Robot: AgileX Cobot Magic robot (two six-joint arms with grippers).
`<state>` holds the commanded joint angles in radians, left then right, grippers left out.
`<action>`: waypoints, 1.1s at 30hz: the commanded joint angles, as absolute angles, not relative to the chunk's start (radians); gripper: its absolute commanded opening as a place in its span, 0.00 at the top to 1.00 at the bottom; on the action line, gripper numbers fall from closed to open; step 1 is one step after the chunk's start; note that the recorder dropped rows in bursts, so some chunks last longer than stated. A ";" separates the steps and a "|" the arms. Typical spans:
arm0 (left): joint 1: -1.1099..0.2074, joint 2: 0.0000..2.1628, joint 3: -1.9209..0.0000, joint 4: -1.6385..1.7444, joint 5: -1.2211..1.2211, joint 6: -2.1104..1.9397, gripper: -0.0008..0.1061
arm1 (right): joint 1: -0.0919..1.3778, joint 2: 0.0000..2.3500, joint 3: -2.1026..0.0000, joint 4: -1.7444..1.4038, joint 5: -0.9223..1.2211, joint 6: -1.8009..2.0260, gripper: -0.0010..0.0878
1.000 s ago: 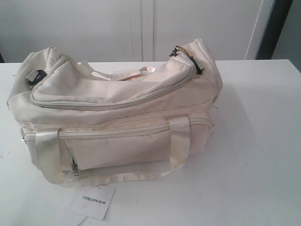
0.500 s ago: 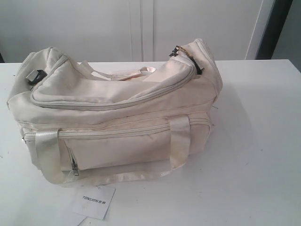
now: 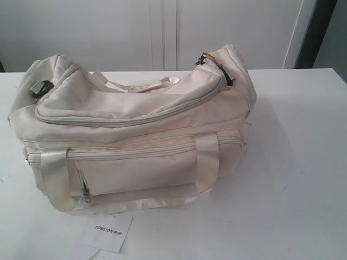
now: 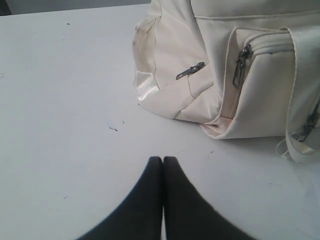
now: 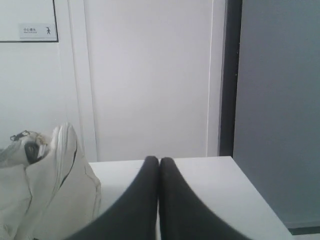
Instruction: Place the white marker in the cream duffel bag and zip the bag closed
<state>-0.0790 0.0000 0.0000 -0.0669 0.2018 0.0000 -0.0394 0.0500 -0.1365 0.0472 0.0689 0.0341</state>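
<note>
The cream duffel bag (image 3: 135, 135) lies on the white table (image 3: 303, 179), its curved top zipper drawn along the lid and its front pocket facing the camera. The white marker is out of view. Neither arm shows in the exterior view. In the left wrist view my left gripper (image 4: 163, 159) is shut, nothing between its black fingers, hovering over bare table short of the cream duffel bag (image 4: 225, 75). My right gripper (image 5: 159, 160) is also shut and empty, beside the end of the cream duffel bag (image 5: 45, 190).
A white paper tag (image 3: 108, 232) printed TONLION lies on the table in front of the bag. A black buckle (image 3: 40, 88) sits at the bag's left end. A white wall with door panels stands behind the table.
</note>
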 joint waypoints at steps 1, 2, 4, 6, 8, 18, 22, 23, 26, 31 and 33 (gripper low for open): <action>-0.079 0.000 0.000 -0.067 0.202 0.000 0.99 | -0.039 0.039 -0.127 0.049 0.067 0.034 0.99; -0.079 0.000 0.000 -0.067 0.202 0.000 0.99 | -0.039 0.028 -0.120 0.053 0.067 0.034 0.99; -0.079 0.000 0.000 -0.067 0.202 0.000 0.99 | -0.039 0.013 -0.106 0.064 0.065 0.034 0.99; -0.079 0.000 0.000 -0.067 0.202 0.000 0.99 | -0.039 0.000 -0.084 0.074 0.065 0.029 0.99; -0.079 0.000 0.000 -0.067 0.202 0.000 0.99 | -0.039 0.000 -0.056 0.074 0.065 0.025 0.99; -0.079 0.000 0.000 -0.067 0.202 0.000 0.99 | -0.039 0.000 0.000 0.074 0.154 -0.011 0.99; -0.079 0.000 0.000 -0.067 0.202 0.000 0.99 | -0.039 0.000 0.000 0.074 0.172 -0.042 0.99; -0.079 0.000 0.000 -0.067 0.202 0.000 0.99 | -0.039 0.000 0.000 0.074 0.185 -0.045 0.99; -0.079 0.000 0.000 -0.067 0.202 0.000 0.99 | -0.039 0.000 0.000 0.070 0.259 -0.049 0.99; -0.079 0.000 0.000 -0.067 0.202 0.000 0.99 | -0.039 0.000 0.000 0.068 0.334 -0.049 0.99; -0.079 0.000 0.000 -0.067 0.202 0.000 0.99 | -0.039 0.000 0.000 0.059 0.346 -0.049 0.99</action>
<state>-0.0790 0.0000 0.0000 -0.0669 0.2018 0.0000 -0.0394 0.0000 0.0000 0.0588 0.3463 -0.0493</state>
